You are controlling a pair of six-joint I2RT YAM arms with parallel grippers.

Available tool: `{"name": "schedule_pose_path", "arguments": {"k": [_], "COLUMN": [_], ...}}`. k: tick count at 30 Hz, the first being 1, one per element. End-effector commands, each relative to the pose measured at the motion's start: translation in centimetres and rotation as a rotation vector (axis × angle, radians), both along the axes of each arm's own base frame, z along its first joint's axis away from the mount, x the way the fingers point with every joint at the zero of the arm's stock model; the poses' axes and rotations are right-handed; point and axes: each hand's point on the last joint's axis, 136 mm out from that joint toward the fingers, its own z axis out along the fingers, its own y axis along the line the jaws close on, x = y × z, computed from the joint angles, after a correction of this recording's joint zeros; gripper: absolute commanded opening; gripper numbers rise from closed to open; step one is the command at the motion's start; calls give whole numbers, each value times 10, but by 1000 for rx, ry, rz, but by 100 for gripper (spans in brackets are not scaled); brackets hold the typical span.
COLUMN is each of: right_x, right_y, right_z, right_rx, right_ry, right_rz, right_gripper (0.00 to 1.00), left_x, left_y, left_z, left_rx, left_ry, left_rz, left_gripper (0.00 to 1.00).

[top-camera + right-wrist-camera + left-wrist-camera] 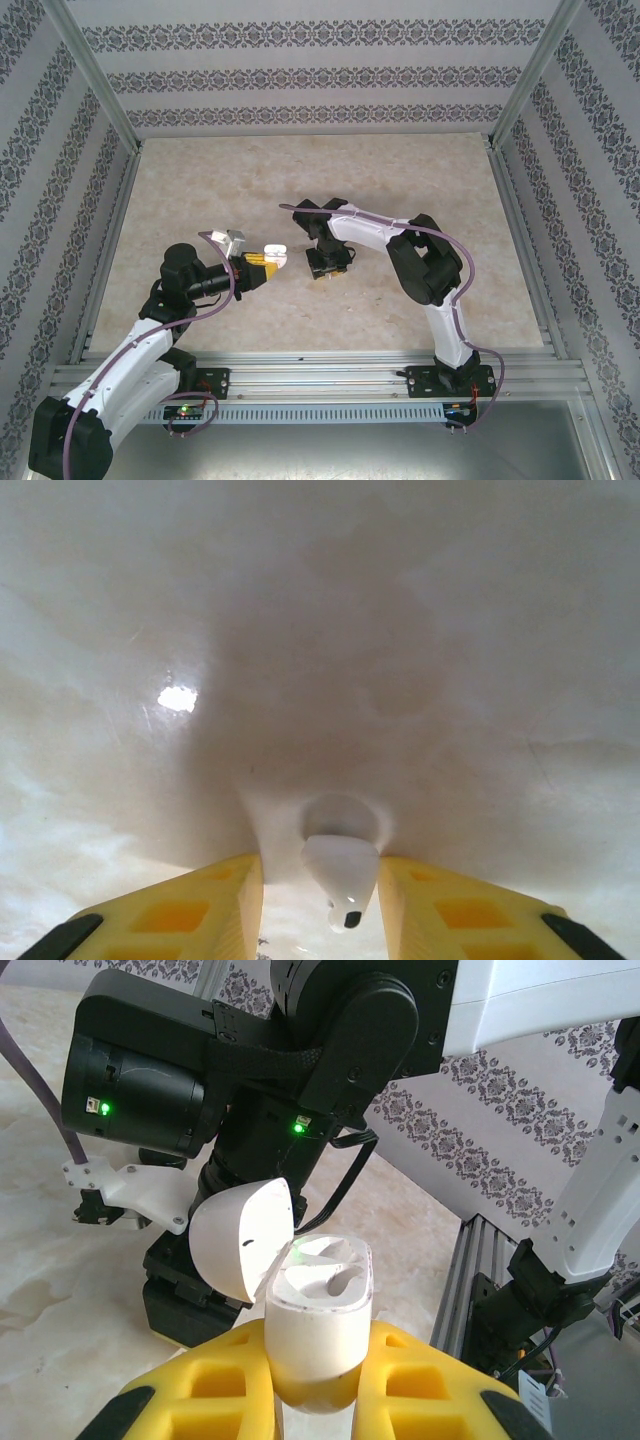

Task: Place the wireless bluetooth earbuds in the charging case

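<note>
A white charging case (pixel 315 1330) stands upright between the yellow fingers (pixel 210 1385) of my left gripper (pixel 318 1348), which is shut on it. Its lid (pixel 240 1245) hangs open to the left, and two hollow sockets show in its top. In the top view the case (pixel 276 256) hovers above the table, left of my right gripper (pixel 328 268). That right gripper (pixel 320 865) points down close to the table, open. One white earbud (pixel 340 870) lies between its fingers (pixel 215 895), close to the right one with a gap on the left, its dark-tipped stem toward the camera.
The beige marble table (pixel 320 190) is boxed in by patterned walls and aluminium rails (pixel 320 372) along its edges. In the left wrist view the right arm's black wrist (pixel 230 1060) hangs close behind the case. The two grippers sit near each other at mid-table.
</note>
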Motion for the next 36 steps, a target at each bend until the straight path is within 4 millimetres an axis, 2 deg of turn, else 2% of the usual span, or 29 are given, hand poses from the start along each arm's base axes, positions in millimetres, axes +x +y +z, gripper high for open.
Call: {"name": "schedule_pose_path", "arguments": {"k": [1,5,8,13,17,27,32,36], "right_x": [15,20,19,13,6,-12,-10,-3], "right_y": [-8,-9,-6,-2,2,4,-3,-9], "right_z": [9,17,16,2,-8,-18,-12,1], "right_rx": [-21,-14,-11,-10,-12,-30,-37,-45], "right_ry": [-90,-120,-113,-73,-42,32,2,-43], "right_rz": [-35,-41,-37,-28,-23,-10,-15,-11], "right_gripper": [36,36,36,35,31,26,18,15], "left_x": [-4,-5,-4,-4,-4,-2,1,1], "left_y": [-4,-4,-4,-4,-4,-5,-7,-7], "left_z": [12,12,12,11,10,8,6,9], "left_rx": [-22,-25,-25,-25,-23,-31,-39,-46], "left_ry": [-25,-22,-21,-18,-11,-5,4,-21], "left_rz": [-32,-34,-32,-36,-35,-36,-43,-37], "left_gripper": [0,0,0,0,0,0,0,0]}}
